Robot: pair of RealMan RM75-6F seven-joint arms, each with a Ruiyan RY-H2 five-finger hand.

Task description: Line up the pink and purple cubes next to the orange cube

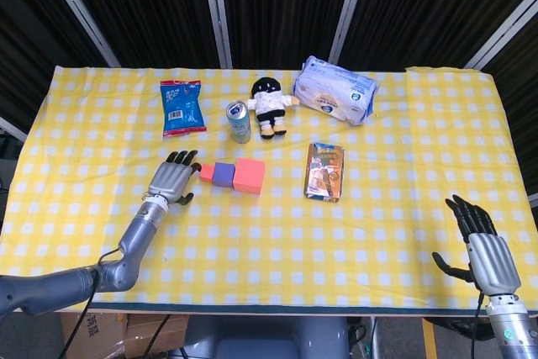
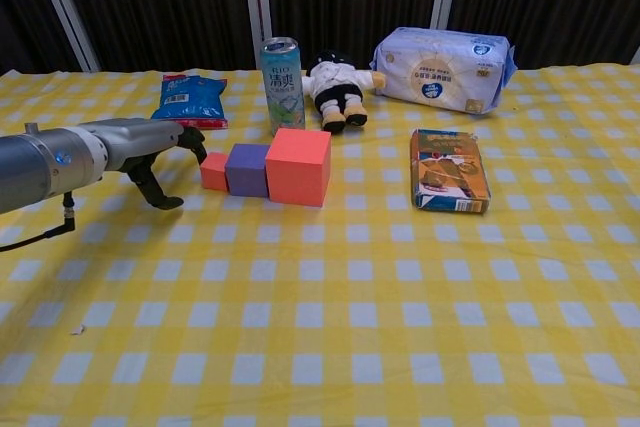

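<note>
Three cubes stand in a row on the yellow checked cloth: a small pink cube (image 1: pixel 206 171) (image 2: pixel 213 171), a purple cube (image 1: pixel 224 175) (image 2: pixel 247 169) and a larger orange cube (image 1: pixel 249 176) (image 2: pixel 298 165). Pink touches purple and purple touches orange. My left hand (image 1: pixel 171 179) (image 2: pixel 150 145) lies flat and open at the pink cube's left side, its fingertips (image 2: pixel 196 141) touching that cube. It holds nothing. My right hand (image 1: pixel 486 251) is held open above the table's near right corner, far from the cubes, seen only in the head view.
Behind the cubes stand a drink can (image 2: pixel 282 84), a plush doll (image 2: pixel 337 85), a blue snack bag (image 2: pixel 188 100) and a pack of tissues (image 2: pixel 441 68). A flat snack box (image 2: pixel 448 169) lies right of the orange cube.
</note>
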